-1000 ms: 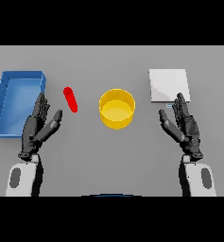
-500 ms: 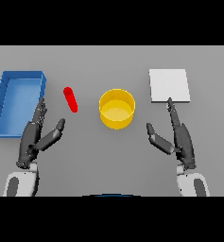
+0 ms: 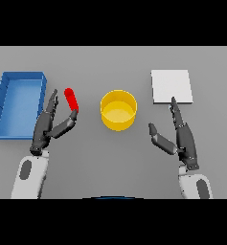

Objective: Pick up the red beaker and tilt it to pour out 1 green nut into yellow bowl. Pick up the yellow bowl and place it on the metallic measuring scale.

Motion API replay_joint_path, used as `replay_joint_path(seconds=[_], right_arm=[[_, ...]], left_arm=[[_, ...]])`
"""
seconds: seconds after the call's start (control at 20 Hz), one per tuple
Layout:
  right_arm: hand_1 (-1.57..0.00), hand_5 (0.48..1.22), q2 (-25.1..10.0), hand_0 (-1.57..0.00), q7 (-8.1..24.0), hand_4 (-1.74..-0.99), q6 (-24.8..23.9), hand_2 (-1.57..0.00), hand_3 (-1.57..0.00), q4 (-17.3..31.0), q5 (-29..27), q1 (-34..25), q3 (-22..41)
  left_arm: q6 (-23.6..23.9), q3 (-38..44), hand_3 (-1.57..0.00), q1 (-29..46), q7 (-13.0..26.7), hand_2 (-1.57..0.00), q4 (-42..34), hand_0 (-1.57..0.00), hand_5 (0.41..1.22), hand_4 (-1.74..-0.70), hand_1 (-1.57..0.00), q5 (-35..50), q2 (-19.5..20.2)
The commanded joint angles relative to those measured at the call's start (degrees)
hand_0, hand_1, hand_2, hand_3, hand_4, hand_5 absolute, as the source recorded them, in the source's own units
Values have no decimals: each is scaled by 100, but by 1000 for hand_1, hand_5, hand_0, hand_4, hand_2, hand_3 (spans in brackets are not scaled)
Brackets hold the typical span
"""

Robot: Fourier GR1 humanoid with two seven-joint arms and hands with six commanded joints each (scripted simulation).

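The red beaker [image 3: 72, 100] lies as a small red capsule shape on the grey table, left of the yellow bowl [image 3: 118, 110]. The bowl stands upright at the table's middle; no nut shows inside it. The metallic measuring scale [image 3: 171, 86] is a flat pale square at the back right. My left hand [image 3: 48, 125] is open just below and left of the beaker, thumb tip close to its lower end, fingers straight. My right hand [image 3: 178, 137] is open to the right of the bowl, below the scale, fingers pointing away and thumb spread toward the bowl.
A blue open tray [image 3: 19, 103] sits at the far left, right beside my left hand. Bare grey table lies between the bowl and both hands.
Both hands have turned edge-on with thumbs spread inward. The left hand has moved right and up toward the beaker; the right hand has drifted slightly inward toward the bowl.
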Motion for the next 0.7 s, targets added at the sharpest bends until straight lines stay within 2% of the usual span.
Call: replay_joint_path(seconds=[0.0,0.05,0.2,0.5,0.6,0.65], right_arm=[[1,658,-16,1,-9,-1193,10,1,1,34,6,25,-5],[1,661,-7,1,-89,-1204,42,1,1,55,-23,92,8],[1,667,-16,1,43,-1229,12,1,1,82,-83,-71,-79],[1,673,-27,1,-34,-1247,40,1,1,-30,-18,51,2],[1,679,-22,1,73,-1247,24,1,1,-44,1,0,2],[1,683,-7,1,71,-1250,30,1,1,0,-11,-11,2]], left_arm=[[42,12,1,-111,-105,1,147,1,638,-1153,1,-26,-35],[57,96,1,-243,-164,1,345,1,636,-1153,1,-11,10],[137,275,1,-742,-267,1,961,1,629,-1154,1,-1,40],[258,463,1,-1425,-800,1,2088,1,636,-1206,1,-43,-31],[358,496,1,-1681,-862,1,2348,1,649,-1230,1,-103,-56],[436,480,1,-1724,-1014,1,2498,1,657,-1242,1,-184,-75]])
